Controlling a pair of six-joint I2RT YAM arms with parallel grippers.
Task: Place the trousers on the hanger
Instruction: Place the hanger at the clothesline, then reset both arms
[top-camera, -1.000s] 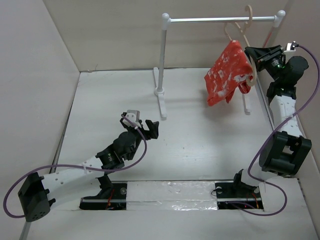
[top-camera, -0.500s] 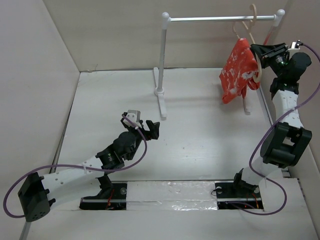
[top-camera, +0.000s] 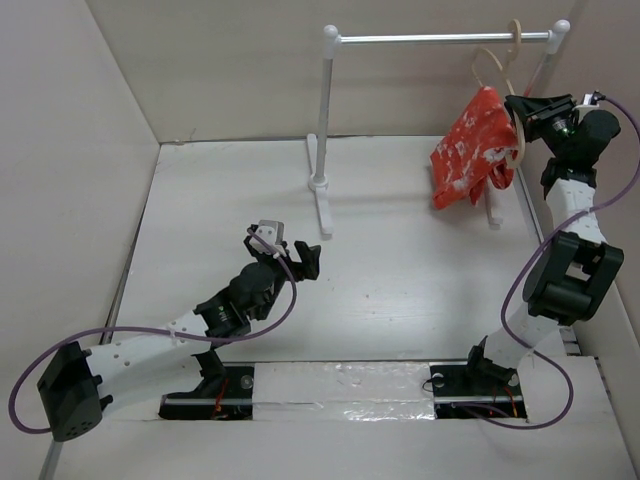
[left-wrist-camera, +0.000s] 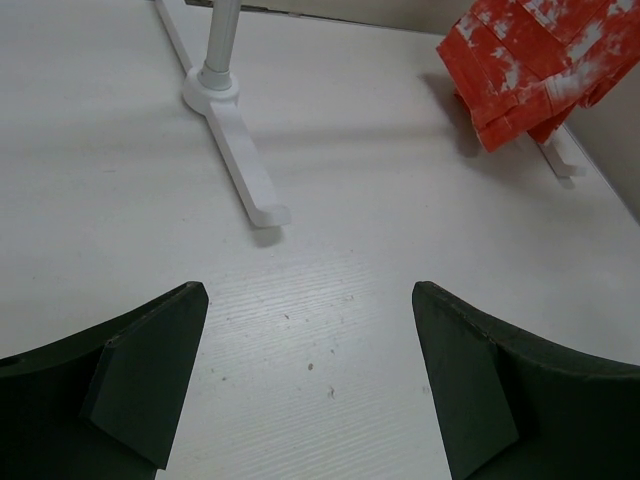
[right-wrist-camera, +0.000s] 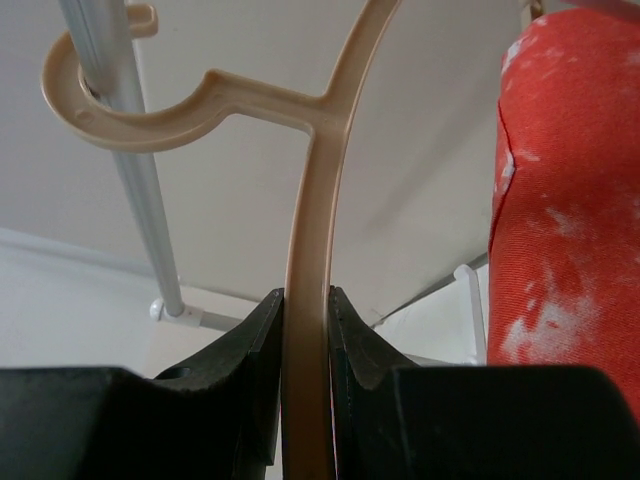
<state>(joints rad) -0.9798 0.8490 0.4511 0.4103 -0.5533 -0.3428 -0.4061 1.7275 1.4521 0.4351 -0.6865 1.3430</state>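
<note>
Right wrist view: our right gripper (right-wrist-camera: 305, 300) pinches the thin beige plastic hanger (right-wrist-camera: 310, 200), carrying orange-red mottled cloth trousers (right-wrist-camera: 560, 200), to hook the metal crossbar (right-wrist-camera: 130, 190).

A white table (top-camera: 400, 280) with faint wood grain lies between plain off-white panels: a left wall (top-camera: 70, 150), a back wall (top-camera: 230, 70) and a right wall (top-camera: 622, 50). Toward the back stands a white tube rack (top-camera: 325, 120), its foot (left-wrist-camera: 245, 165) flat on the table and a metal crossbar (top-camera: 430, 39) on top. The light is soft and even. A glossy strip (top-camera: 340, 388) shines along the near edge.
</note>
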